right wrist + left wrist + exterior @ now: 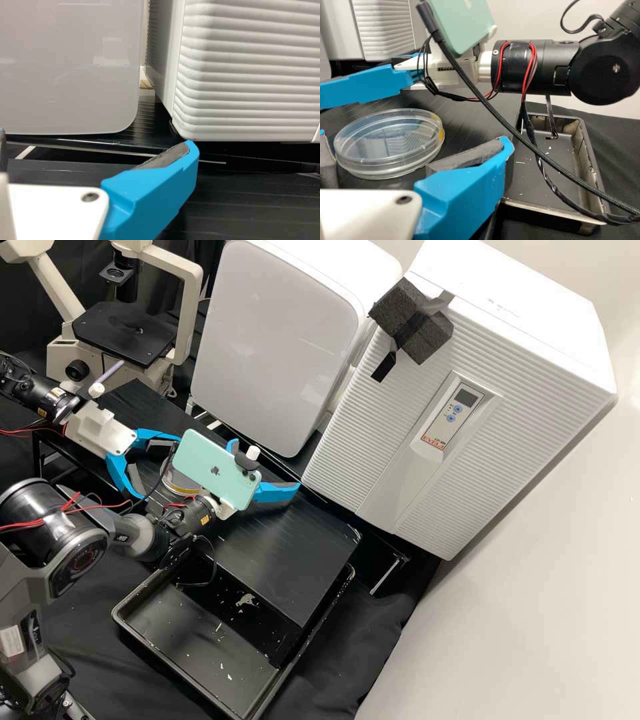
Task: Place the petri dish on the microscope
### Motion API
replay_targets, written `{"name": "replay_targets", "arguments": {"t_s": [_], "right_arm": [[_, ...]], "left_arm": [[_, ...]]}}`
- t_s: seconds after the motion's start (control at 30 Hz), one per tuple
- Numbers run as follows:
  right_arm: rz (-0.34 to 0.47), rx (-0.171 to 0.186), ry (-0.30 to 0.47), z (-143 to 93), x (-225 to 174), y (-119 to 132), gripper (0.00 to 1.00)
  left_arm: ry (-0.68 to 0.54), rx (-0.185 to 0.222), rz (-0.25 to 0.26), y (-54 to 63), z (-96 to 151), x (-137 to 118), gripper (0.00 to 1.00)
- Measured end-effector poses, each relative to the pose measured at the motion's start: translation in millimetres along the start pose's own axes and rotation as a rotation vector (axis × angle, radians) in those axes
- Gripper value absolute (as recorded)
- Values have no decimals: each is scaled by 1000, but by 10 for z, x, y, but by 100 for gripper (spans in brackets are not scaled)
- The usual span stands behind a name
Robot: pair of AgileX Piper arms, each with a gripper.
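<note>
The clear petri dish (179, 488) lies on the black bench top, partly hidden by the phone and the right arm. My left gripper (160, 467) is open behind it, and in the left wrist view the dish (390, 145) lies flat just beyond the open left gripper (415, 150), a yellow mark on its rim. The right gripper (265, 464), under a mint-green phone, stands open beside the dish with nothing between its fingers; its wrist view shows the right gripper (95, 142) facing the white appliances. At the back left is the microscope with its flat black stage (127, 333).
A black tray (200, 633) with white scraps stands at the bench's near side. Two white appliances (277, 340) (467, 393) line the back. The right arm and its hanging cables (535, 145) are close beside the left gripper.
</note>
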Motion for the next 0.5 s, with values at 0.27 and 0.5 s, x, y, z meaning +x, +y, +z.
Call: {"name": "replay_targets", "arguments": {"t_s": [0.27, 0.5], "right_arm": [[0, 0, 0, 0, 0, 0, 100], [0, 0, 0, 0, 0, 0, 100]], "left_arm": [[4, -17, 12, 17, -77, 70, 100], [11, -44, 27, 25, -143, 125, 100]]}}
